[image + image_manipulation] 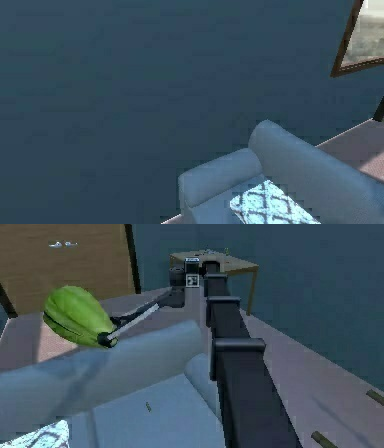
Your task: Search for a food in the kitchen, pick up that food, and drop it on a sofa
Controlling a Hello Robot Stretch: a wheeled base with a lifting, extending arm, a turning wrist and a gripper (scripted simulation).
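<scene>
The green food hung at the tips of the tool, clear of the sofa beneath it, so the tool held it; how firm that hold was I could not tell. The likeliest trouble, to my judgement, lay in where the food would land. It hung over the sofa's rounded roll rather than over the seat, and a smooth oblong thing let go there could roll off the far side to the floor instead of settling. It also reached well past the tips, away from the arm, so a turn of the base might swing it into the brown panel beyond it. The patterned cushion lay low on the near side of the tool and looked a softer place to catch it. As to pose, the fingers slanted down from the tool's dark body toward the food. The two white squares stood just beside that body. The arm ran out long from the bottom edge, above the sofa. A tabletop stood farther out beyond the tool, well apart from it.
</scene>
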